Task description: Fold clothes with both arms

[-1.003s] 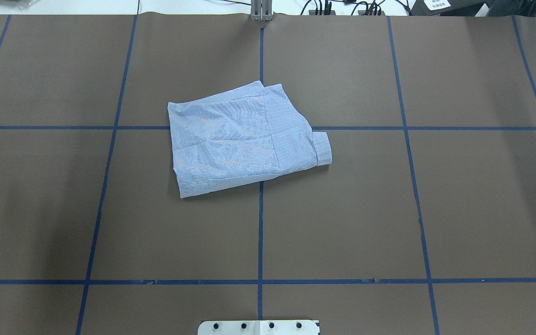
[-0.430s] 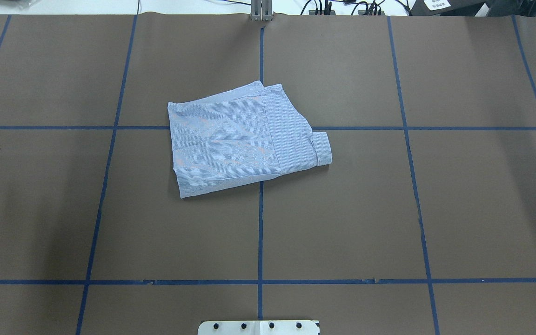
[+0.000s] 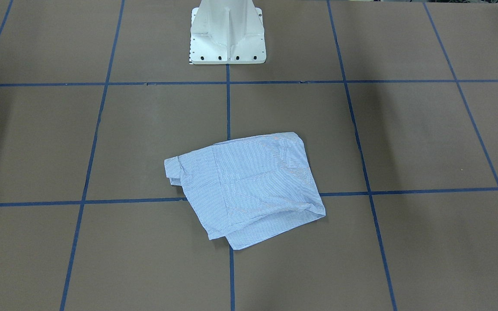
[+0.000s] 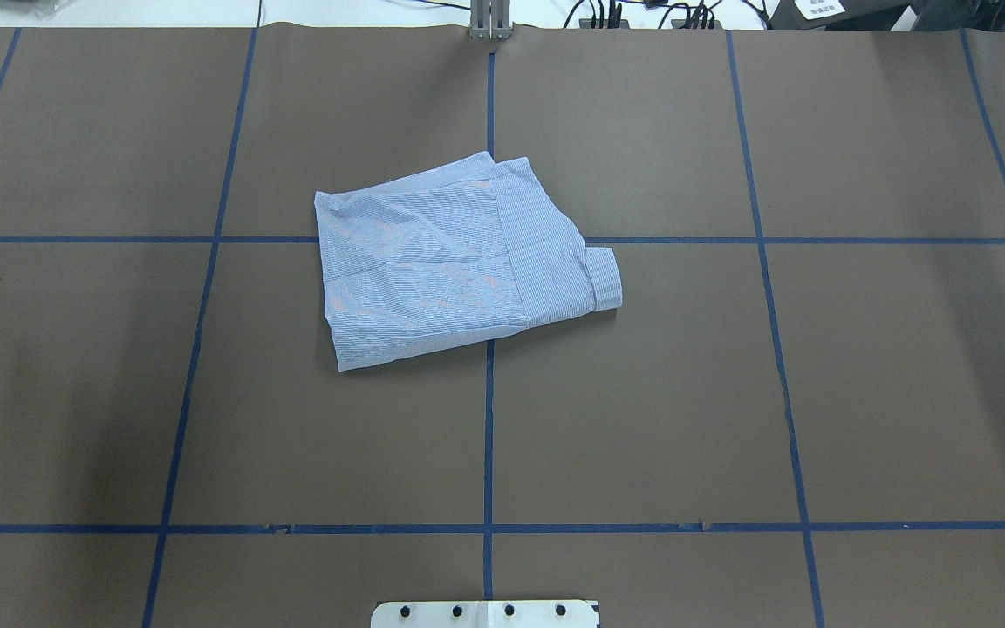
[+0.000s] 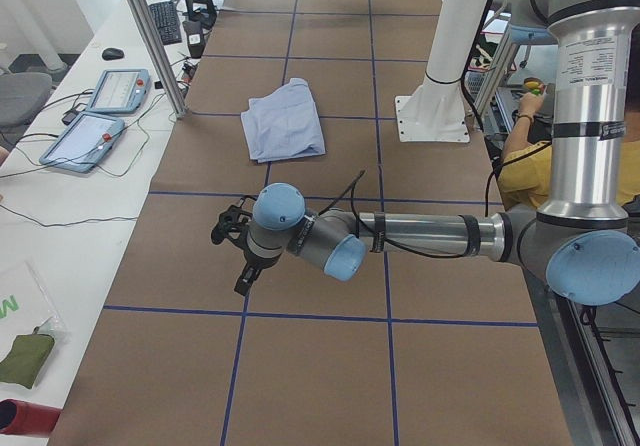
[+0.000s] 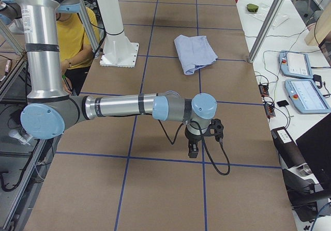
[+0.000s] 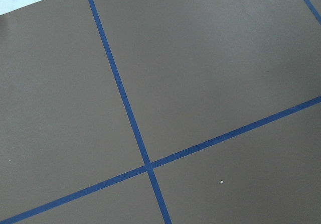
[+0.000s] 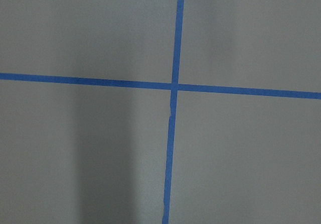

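Overhead exterior: folded shirt (image 4: 450, 270) lies on table (image 4: 729, 392), just left of frame centre | left gripper (image 5: 240, 271), right gripper (image 6: 193, 149): both well apart from shirt, opening cannot be told

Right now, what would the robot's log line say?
shirt: folded, on table | left gripper: clear of shirt, open/shut unclear | right gripper: same

Silver-grey tubular left arm (image 5: 420, 234) and matching right arm (image 6: 114, 105): light blue joint caps, black bands at tube ends. Black cable (image 5: 345, 188) runs loose along each forearm.
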Robot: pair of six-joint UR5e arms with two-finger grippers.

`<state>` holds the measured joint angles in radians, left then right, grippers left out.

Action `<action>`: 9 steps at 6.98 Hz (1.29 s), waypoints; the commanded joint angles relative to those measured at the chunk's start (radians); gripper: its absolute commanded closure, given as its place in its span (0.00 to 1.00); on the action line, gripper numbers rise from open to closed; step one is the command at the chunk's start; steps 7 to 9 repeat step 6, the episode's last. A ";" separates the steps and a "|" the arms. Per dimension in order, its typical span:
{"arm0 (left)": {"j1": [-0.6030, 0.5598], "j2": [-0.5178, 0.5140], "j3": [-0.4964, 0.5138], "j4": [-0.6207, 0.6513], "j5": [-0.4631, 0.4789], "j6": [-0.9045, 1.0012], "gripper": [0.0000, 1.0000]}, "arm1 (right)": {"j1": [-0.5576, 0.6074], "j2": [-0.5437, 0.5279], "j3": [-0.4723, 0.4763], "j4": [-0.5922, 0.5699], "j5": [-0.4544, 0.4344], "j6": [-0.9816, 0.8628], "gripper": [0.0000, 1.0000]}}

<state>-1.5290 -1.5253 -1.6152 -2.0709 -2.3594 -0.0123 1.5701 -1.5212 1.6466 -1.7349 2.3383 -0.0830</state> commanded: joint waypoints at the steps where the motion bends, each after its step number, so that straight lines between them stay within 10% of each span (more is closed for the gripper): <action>1: 0.003 -0.004 0.012 -0.003 0.006 0.005 0.00 | -0.002 0.013 0.004 0.000 0.006 0.000 0.00; 9: 0.003 -0.024 -0.005 -0.015 -0.009 0.002 0.00 | -0.010 0.019 -0.074 0.136 0.006 -0.003 0.00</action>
